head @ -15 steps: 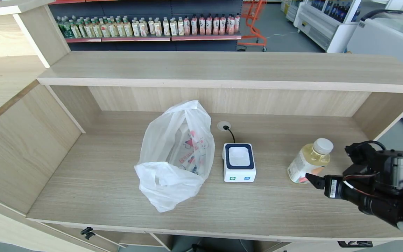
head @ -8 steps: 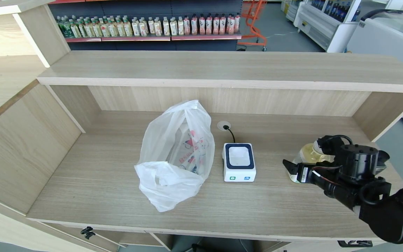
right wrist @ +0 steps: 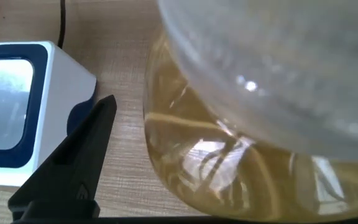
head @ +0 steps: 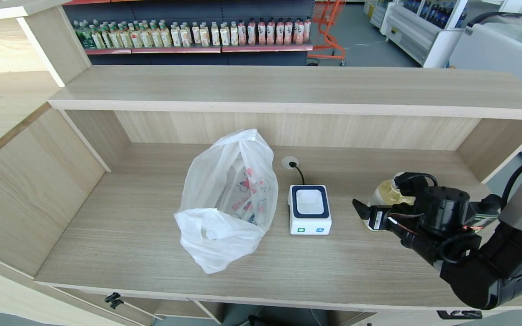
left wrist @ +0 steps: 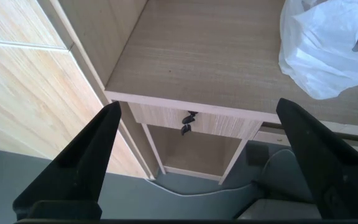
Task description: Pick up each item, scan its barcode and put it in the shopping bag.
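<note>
Reading from the left: my left pincer (left wrist: 197,162) hangs spread and empty off the counter (left wrist: 185,74) front edge. Centre-left in the head view, the shopping bag (head: 227,199) stands with no pack to be seen inside, so I judge no item done. The scanner (head: 310,209) sits just right of it. Further right stands the bottle (head: 384,192), my right pincer (head: 370,209) apart about it, not clamped. Gripping, scanning and bagging remain.

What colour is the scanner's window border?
Dark navy, on a white scanner body; clearest in head view.
</note>
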